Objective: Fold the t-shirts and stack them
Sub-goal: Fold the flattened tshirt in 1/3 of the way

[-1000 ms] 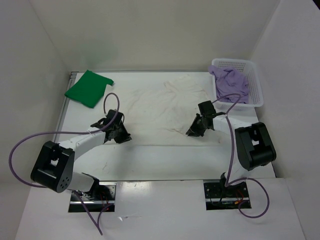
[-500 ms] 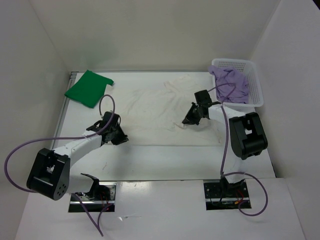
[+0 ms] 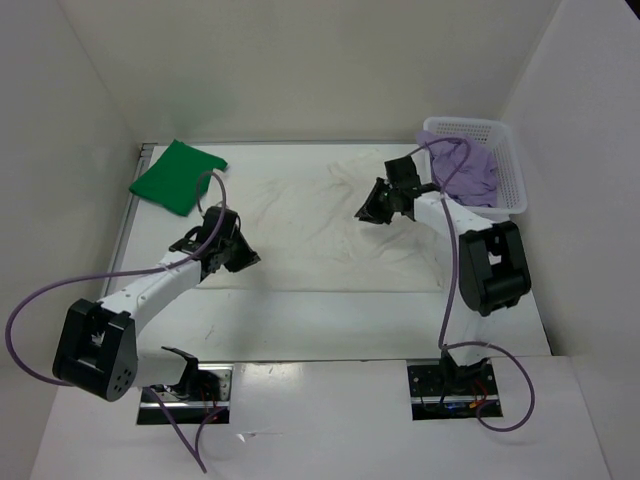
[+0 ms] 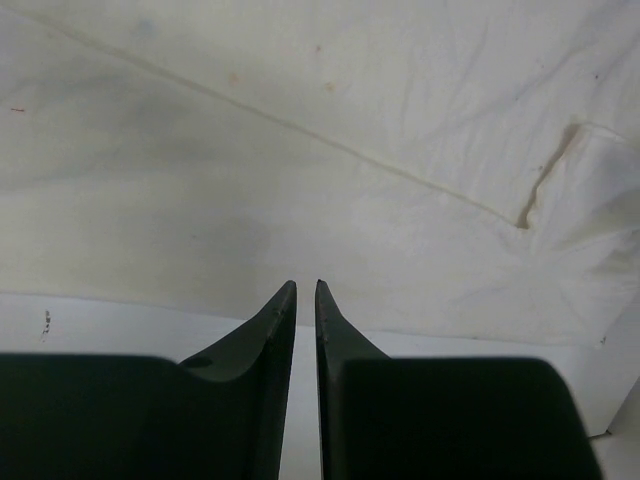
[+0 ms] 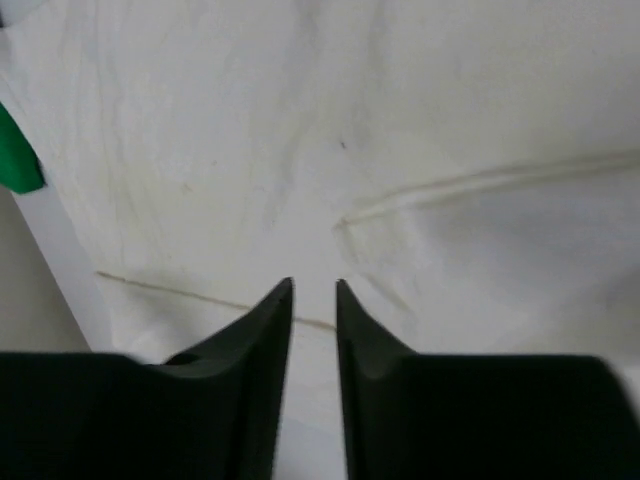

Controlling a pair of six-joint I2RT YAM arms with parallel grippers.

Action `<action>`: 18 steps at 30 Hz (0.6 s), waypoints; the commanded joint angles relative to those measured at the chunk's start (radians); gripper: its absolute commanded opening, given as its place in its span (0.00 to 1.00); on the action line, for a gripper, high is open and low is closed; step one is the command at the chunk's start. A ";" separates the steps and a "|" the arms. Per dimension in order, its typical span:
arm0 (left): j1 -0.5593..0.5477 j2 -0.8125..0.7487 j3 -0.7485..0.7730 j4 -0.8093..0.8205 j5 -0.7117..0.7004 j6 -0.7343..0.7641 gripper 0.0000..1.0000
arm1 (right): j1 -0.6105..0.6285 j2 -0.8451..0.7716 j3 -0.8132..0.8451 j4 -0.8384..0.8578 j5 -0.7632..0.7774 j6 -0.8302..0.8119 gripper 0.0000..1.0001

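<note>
We see the left gripper [image 4: 305, 287] with its fingers nearly together, only a thin gap between them, gripping nothing. The tips sit at the wrinkled white t-shirt's [image 4: 300, 130] edge, beside a strip of bare table [image 4: 90, 322].

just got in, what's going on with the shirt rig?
Both arms are out over the white t-shirt, which lies spread and wrinkled on the table. The left gripper is at its near left edge and the right gripper is over its far right part. Both have fingers almost together, holding nothing. The green t-shirt lies folded at the far left, and the purple t-shirt is bunched in the basket. No stack yet.
</note>
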 commanded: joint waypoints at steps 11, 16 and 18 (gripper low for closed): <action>-0.048 0.157 0.056 0.089 0.089 0.042 0.19 | 0.257 -0.157 -0.311 0.010 0.053 0.039 0.00; -0.120 0.218 0.079 0.100 0.060 0.030 0.19 | 0.325 -0.092 -0.227 0.019 0.075 0.040 0.00; -0.132 0.218 0.065 0.100 0.060 0.030 0.19 | 0.340 -0.066 -0.226 0.030 0.089 0.050 0.00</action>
